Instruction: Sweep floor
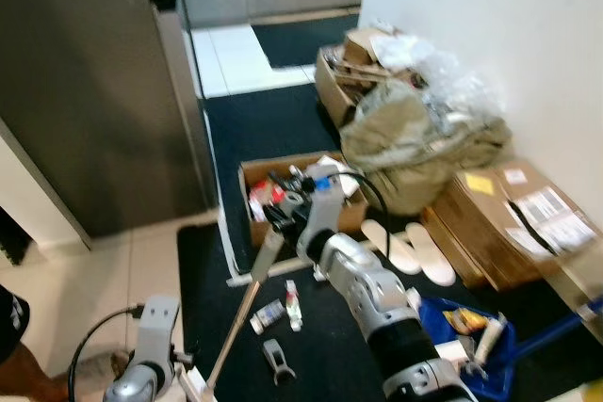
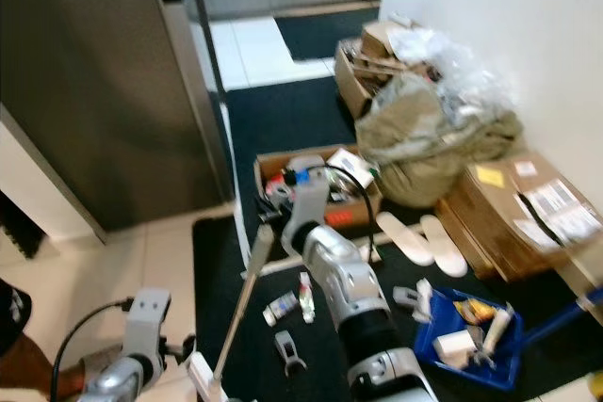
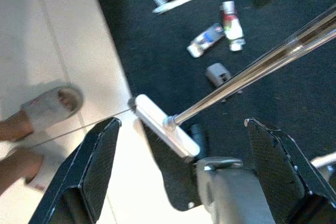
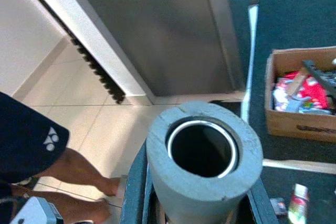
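Observation:
My right gripper (image 1: 281, 217) is shut on the grey foam top of a broom handle (image 1: 247, 300), and the hollow end of that handle (image 4: 202, 150) sits between its fingers. The metal pole slants down to a white flat head (image 3: 167, 127) lying where the pale tiles meet the dark carpet (image 1: 245, 129). My left gripper (image 3: 182, 125) hangs open just above that head, fingers (image 3: 100, 163) spread wide on either side. Two small bottles (image 1: 279, 311) and a grey clip (image 1: 275, 360) lie on the carpet beside the pole.
A person's sandalled feet (image 3: 44, 111) stand on the tiles at my left. An open cardboard box (image 1: 252, 197) of clutter, white insoles (image 1: 415, 251), a stuffed bag (image 1: 424, 138) and flat cartons (image 1: 509, 223) line the right wall. A blue dustpan (image 1: 504, 364) holds rubbish. A grey door (image 1: 85, 91) stands left.

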Robot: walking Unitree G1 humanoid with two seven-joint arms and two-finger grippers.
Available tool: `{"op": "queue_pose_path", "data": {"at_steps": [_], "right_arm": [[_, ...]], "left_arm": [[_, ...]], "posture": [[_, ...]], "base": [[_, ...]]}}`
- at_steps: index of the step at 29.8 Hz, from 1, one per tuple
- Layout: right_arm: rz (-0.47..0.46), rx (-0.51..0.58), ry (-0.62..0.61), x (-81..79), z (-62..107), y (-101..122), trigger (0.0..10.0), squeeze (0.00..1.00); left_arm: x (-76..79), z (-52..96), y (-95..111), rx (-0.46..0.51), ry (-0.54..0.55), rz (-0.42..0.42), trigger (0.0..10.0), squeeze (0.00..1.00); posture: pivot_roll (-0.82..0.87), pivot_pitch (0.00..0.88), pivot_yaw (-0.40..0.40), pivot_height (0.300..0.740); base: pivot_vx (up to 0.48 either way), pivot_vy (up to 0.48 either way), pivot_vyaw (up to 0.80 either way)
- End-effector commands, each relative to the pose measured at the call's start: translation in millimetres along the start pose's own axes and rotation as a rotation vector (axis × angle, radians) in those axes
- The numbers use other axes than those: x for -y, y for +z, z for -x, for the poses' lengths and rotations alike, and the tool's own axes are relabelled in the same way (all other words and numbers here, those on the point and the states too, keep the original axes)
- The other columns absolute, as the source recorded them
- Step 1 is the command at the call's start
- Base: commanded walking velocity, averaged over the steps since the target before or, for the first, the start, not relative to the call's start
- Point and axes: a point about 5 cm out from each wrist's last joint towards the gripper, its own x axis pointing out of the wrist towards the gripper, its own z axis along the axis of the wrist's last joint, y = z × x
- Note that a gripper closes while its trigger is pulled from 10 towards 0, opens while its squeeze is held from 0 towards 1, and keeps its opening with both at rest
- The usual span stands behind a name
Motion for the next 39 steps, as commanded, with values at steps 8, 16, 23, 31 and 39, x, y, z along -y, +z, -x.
{"op": "queue_pose_path", "data": {"at_steps": [8, 16, 23, 31, 39], "right_arm": [[-0.067, 0.011, -0.243, 0.5, -3.9, -12.5, 10.0, 0.00], [-0.195, 0.081, -0.267, -1.1, -2.1, -20.0, 10.0, 0.00], [-0.234, 0.151, -0.333, 2.3, -1.1, -19.9, 10.0, 0.00], [-0.086, 0.414, -0.546, 13.7, 6.7, 4.8, 10.0, 0.00], [0.008, 0.454, -0.570, 17.3, 7.0, 7.7, 10.0, 0.00]], "left_arm": [[0.1, 2.9, -7.2, -0.012, -0.011, -0.035, 10.0, 0.00], [-1.8, 6.2, -13.4, -0.018, -0.026, -0.059, 10.0, 0.00], [-2.9, 10.0, -20.5, -0.024, -0.041, -0.082, 10.0, 0.00], [-4.5, 15.3, -27.9, -0.014, -0.063, -0.112, 10.0, 0.00], [-7.7, 18.1, -30.3, -0.007, -0.073, -0.130, 10.0, 0.00]], "posture": [[-0.04, 0.118, 0.037, 0.740], [-0.02, 0.152, 0.045, 0.740], [-0.01, 0.198, 0.052, 0.740], [0.02, 0.260, 0.067, 0.740], [0.04, 0.282, 0.076, 0.740]], "base": [[0.000, 0.000, 0.00], [0.000, 0.000, 0.00], [0.000, 0.000, 0.00], [0.000, 0.000, 0.00], [0.000, 0.000, 0.00]]}}
